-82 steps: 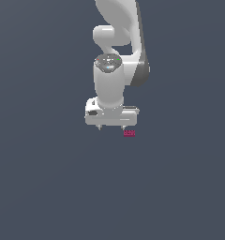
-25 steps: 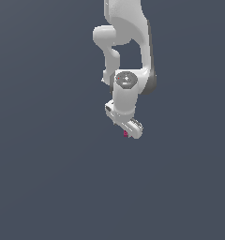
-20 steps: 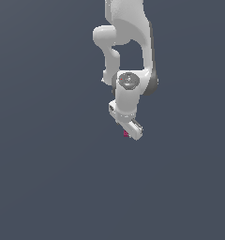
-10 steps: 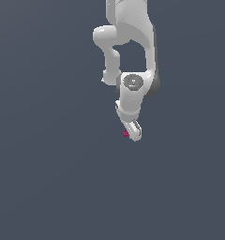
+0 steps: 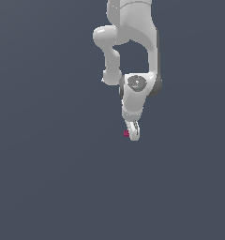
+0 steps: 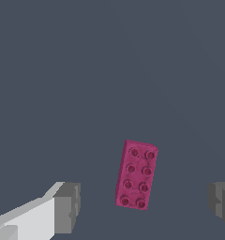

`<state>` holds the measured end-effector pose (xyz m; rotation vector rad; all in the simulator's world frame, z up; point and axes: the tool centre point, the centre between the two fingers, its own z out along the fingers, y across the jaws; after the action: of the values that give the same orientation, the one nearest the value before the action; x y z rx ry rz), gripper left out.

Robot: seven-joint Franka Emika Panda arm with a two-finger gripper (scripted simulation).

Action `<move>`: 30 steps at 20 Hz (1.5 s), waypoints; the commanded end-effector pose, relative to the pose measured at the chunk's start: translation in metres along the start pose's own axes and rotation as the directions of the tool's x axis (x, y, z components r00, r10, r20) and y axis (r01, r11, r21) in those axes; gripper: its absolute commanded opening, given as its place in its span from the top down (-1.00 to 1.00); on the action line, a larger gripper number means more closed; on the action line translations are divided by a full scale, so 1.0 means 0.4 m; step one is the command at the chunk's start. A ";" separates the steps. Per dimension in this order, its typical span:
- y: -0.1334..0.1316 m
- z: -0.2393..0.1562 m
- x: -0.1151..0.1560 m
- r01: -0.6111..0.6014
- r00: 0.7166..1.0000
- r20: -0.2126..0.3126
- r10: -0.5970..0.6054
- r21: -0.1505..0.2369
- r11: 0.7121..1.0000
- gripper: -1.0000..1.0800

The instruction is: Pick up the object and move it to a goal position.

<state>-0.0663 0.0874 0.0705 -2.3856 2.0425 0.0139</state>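
The object is a small magenta-pink studded block [image 6: 137, 174] lying flat on the dark grey floor. In the exterior view only a sliver of it [image 5: 126, 133] shows beside the white hand. My gripper [image 5: 133, 136] hangs straight down over it, seen edge-on there. In the wrist view my gripper [image 6: 145, 208] is open, with one grey fingertip [image 6: 67, 207] on one side of the block and the other fingertip [image 6: 221, 203] on the other. The block lies between them, nearer the first fingertip, touching neither.
A plain dark grey floor [image 5: 48, 178] fills both views. No other objects or edges show.
The wrist has turned about its vertical axis, so the hand now shows edge-on instead of broadside. The arm has shifted slightly to the exterior view's right. The block has not moved.
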 end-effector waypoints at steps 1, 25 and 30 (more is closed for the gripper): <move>0.005 0.006 -0.007 -0.051 0.999 -0.002 0.051 0.002 0.999 -0.92; 0.019 0.086 -0.023 -0.170 0.985 -0.006 0.170 0.006 0.985 -0.92; 0.019 0.135 -0.024 -0.171 0.985 -0.006 0.172 0.006 0.985 -0.92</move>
<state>-0.0758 0.0958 0.0215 -2.2029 2.2413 0.0013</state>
